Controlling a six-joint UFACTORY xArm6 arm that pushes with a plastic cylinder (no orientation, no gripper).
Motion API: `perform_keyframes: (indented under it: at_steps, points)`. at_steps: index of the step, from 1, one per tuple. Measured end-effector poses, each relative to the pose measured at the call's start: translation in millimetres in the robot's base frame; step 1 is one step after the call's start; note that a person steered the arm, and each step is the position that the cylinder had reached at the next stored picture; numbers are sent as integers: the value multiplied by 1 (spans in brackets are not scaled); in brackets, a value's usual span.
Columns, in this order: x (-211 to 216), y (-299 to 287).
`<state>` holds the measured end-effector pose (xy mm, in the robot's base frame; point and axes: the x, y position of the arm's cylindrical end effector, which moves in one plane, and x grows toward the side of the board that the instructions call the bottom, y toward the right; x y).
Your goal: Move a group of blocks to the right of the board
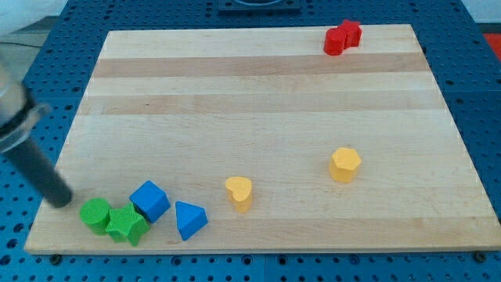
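Observation:
My tip [61,201] rests at the board's left edge, just left of and slightly above a green round block [95,214]. A green star block [127,225] touches it on the right. A blue cube [149,200] sits against the star, and a blue triangle block [190,219] lies right of the cube. A yellow heart block [239,192] stands at bottom centre. A yellow hexagon block [344,164] sits to the right. Two red blocks [342,37], touching, sit at the top right.
The wooden board [258,94] lies on a blue perforated table [470,47]. The rod's grey upper part [14,117] slants in from the view's left edge.

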<state>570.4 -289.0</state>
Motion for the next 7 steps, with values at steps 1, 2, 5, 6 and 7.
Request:
perform_keyframes:
  at_steps: [1, 2, 5, 6, 7]
  points:
    - [28, -8]
    - [44, 38]
    - [26, 154]
    - [25, 169]
    - [47, 155]
